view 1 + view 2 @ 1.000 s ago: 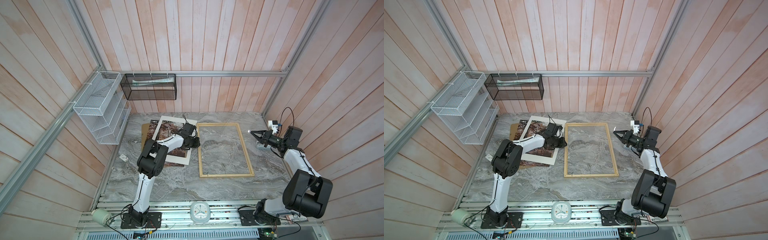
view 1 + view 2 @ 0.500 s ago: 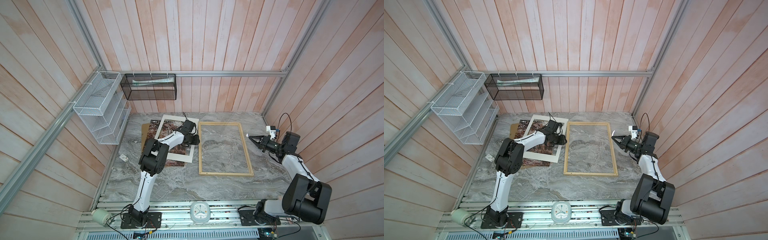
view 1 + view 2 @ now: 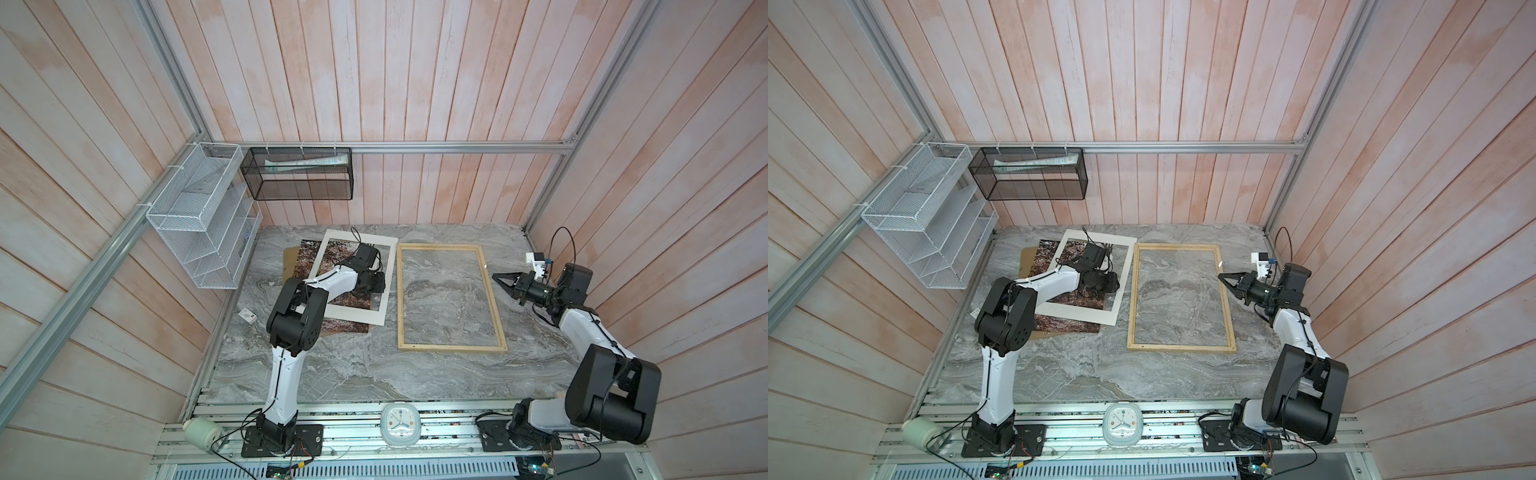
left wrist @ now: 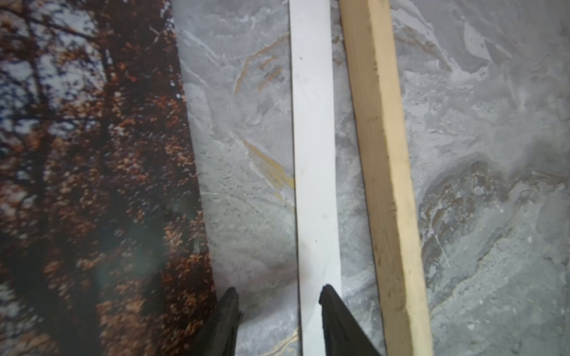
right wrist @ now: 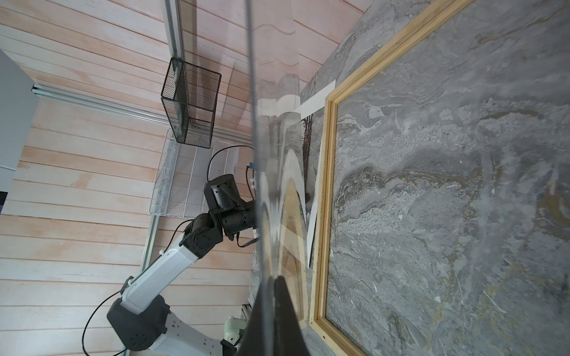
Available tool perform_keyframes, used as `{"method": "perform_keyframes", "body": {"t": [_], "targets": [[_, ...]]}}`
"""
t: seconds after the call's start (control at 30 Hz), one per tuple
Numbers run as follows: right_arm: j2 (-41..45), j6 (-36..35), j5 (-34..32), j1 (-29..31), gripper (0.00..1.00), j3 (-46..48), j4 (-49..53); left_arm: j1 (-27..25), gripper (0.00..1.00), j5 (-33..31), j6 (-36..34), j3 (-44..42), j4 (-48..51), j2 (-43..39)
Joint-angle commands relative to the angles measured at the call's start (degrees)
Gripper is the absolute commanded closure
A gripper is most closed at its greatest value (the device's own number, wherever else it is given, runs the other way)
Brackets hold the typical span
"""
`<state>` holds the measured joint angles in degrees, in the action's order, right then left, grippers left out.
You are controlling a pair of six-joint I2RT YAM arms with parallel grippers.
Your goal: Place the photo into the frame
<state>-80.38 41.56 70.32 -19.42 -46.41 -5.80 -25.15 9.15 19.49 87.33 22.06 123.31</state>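
left gripper (image 4: 277, 292) parted over white mat (image 4: 314, 154); right gripper (image 5: 273, 279) — clamped on clear pane (image 5: 271, 123)

The mat strip (image 4: 314, 154) lies under one of my left fingers (image 4: 334, 323), the frame (image 4: 382, 154) just beyond it, the photo (image 4: 92, 160) outside the other. A pane (image 5: 273, 172) juts from between my right fingers (image 5: 287, 317).

Left of the frame (image 3: 453, 347), the mat (image 3: 357, 316) and left arm (image 3: 332, 282) cover much of the photo (image 3: 306, 259); the board (image 3: 289, 262) beneath shows only a rim. The left gripper (image 4: 279, 296) hides under its wrist in both top views. A white scrap (image 3: 248, 316) farther left is too small to name. By the frame, the clear sheet (image 5: 277, 138) smears the right wrist view.
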Motion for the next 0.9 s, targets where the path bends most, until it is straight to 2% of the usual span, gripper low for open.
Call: {"method": "perform_keyframes", "body": {"t": [0.0,0.3,0.57,0.7,0.87], "targets": [[-0.78,-1.46,0.47,0.54,1.00,-0.39,-1.81,1.09,0.54,-2.88,1.96,-3.27,-0.30,-2.18],[-2.06,-3.59,0.08,0.92,1.00,-1.75,0.27,2.12,0.54,-5.65,4.76,-7.69,-1.40,-5.13],[-1.89,-3.70,-0.10,0.80,1.00,-2.58,0.35,1.10,0.53,-0.88,4.37,-9.50,-6.93,-9.62],[-1.80,-3.51,-0.11,0.76,1.00,-3.13,0.27,-0.78,0.51,1.99,3.22,-7.32,-7.07,-9.33],[-0.97,-3.63,-0.04,0.18,1.00,-3.33,0.87,-3.78,0.50,1.86,2.22,-1.75,-3.84,-5.15]]}}
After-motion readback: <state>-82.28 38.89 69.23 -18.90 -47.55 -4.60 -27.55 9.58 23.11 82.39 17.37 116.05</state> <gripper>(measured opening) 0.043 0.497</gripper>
